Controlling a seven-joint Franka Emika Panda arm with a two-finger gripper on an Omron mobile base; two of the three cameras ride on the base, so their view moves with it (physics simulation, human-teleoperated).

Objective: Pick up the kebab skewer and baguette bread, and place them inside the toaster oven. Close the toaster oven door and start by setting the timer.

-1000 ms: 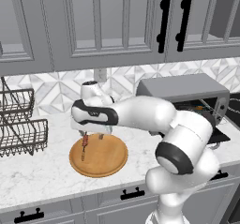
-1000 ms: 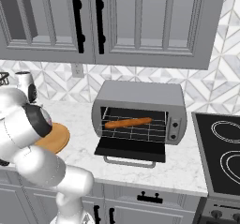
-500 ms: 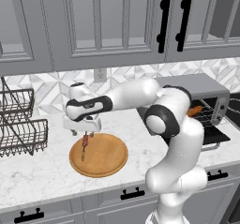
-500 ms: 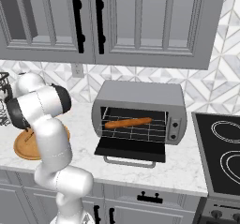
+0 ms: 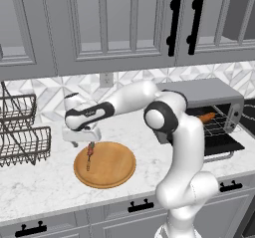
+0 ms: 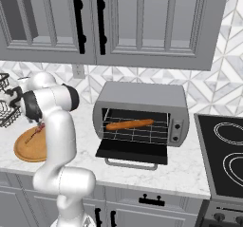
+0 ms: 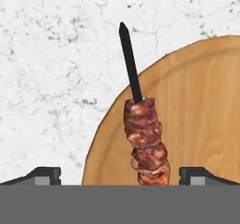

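Note:
The kebab skewer (image 5: 89, 156) lies on a round wooden board (image 5: 112, 168) left of the arm; its meat chunks (image 7: 146, 141) and dark pointed stick run up the hand view. My gripper (image 5: 83, 143) hangs just above it, open, with a fingertip (image 7: 45, 175) on each side of the meat end and nothing held. The baguette bread (image 6: 129, 124) rests on the wire rack inside the toaster oven (image 6: 142, 95). The toaster oven door (image 6: 134, 150) is folded down open. The skewer (image 6: 35, 133) and board (image 6: 26, 150) also appear at the left of the right base view.
A wire dish rack (image 5: 20, 132) stands at the far left against the backsplash. A black stovetop (image 6: 223, 150) lies right of the oven. Grey wall cabinets (image 5: 124, 23) hang above the marble counter (image 5: 45, 182).
The arm has swung left and stretched out. The hand has shifted left and come down over the skewer on the board. The gripper has stayed open.

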